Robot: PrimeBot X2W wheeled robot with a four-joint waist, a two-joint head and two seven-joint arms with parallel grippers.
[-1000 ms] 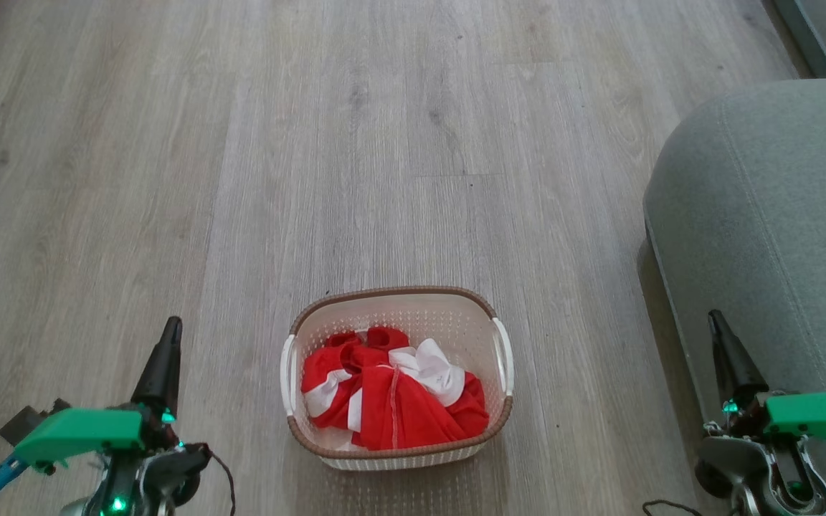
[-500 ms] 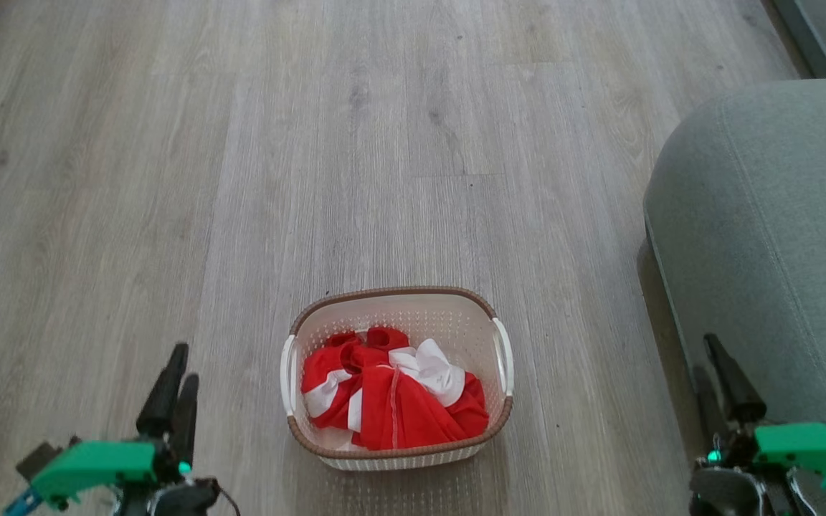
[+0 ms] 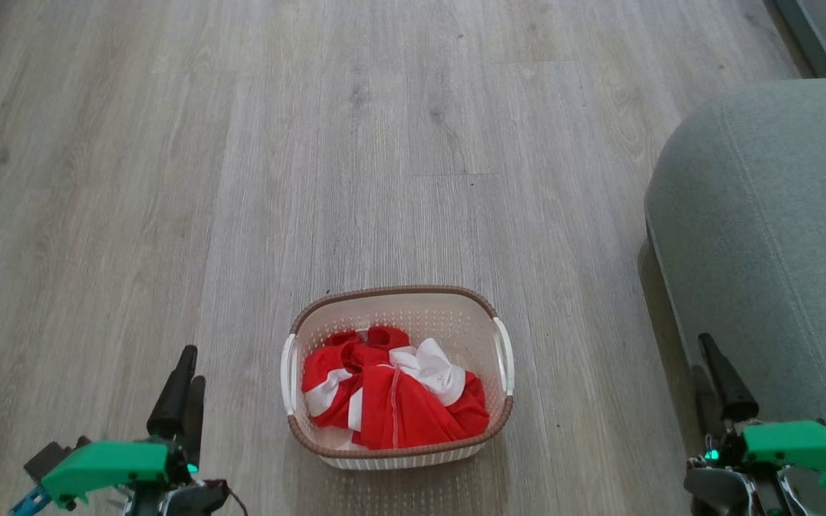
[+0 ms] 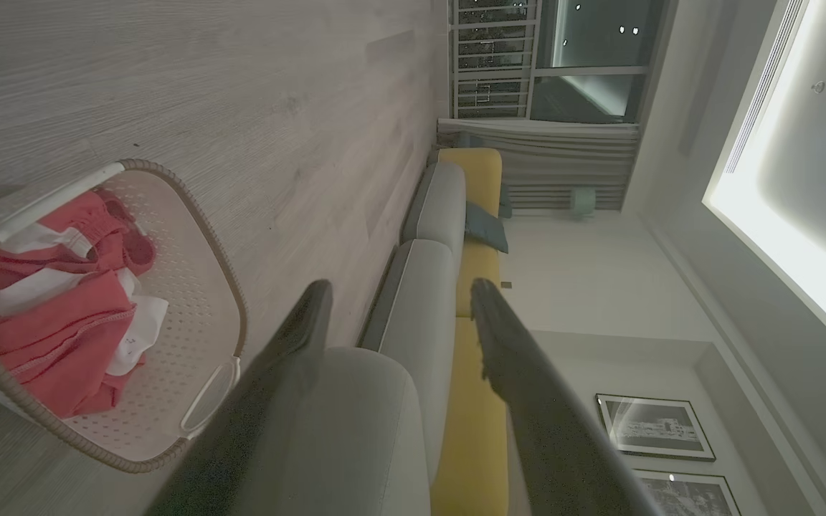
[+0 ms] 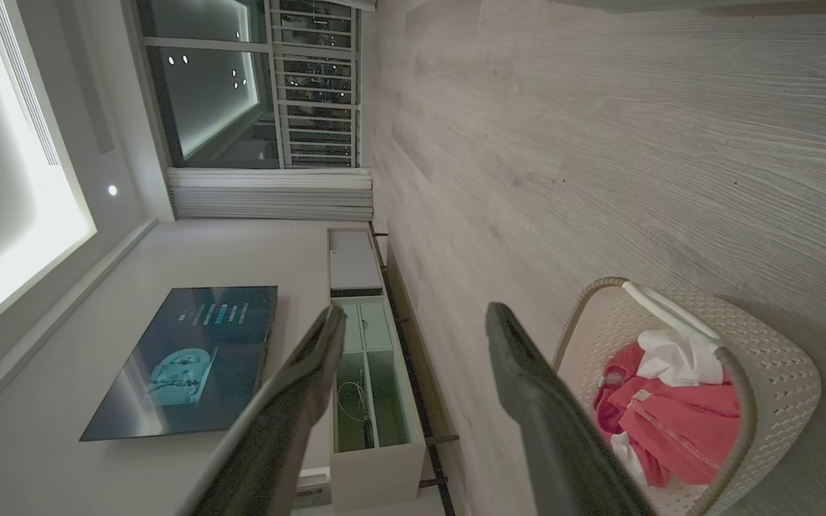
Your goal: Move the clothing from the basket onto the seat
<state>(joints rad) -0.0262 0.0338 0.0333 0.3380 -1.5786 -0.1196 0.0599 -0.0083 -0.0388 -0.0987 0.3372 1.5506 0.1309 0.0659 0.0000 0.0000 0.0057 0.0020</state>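
Head view: small cream perforated plastic basket (image 3: 391,295) with brown woven-look rim and white side handles sits on the pale wood-plank floor (image 3: 312,143), lower centre of frame. The soft red-and-white fabric clothing (image 3: 393,401) is bunched inside it, below the rim, none of it on the seat. Large grey-green upholstered seat (image 3: 779,215) with stitched seams takes the right side, rounded corner toward frame centre, with a strip of floor between it and the basket's right handle. Left gripper (image 3: 192,365) is at lower left, apart from the basket. Right gripper (image 3: 700,355) is at lower right, against the seat's near side in frame; contact can't be judged. From the head the finger gaps are hard to read. The wrist views settle it: each gripper's two dark fingers are spread well apart with nothing between them. Left wrist view adds what the head misses: basket at left edge, seat corner at bottom centre, and beyond it a grey-and-yellow sofa (image 4: 467,215) along the wall, framed pictures (image 4: 653,426) and a dark window (image 4: 571,57). Right wrist view has the basket at lower right with a white panel on top of the red pile, plus a wall-mounted television (image 5: 183,358) and a low white cabinet (image 5: 366,373) at the floor's far edge. Open room: wide planks above and left of the basket.
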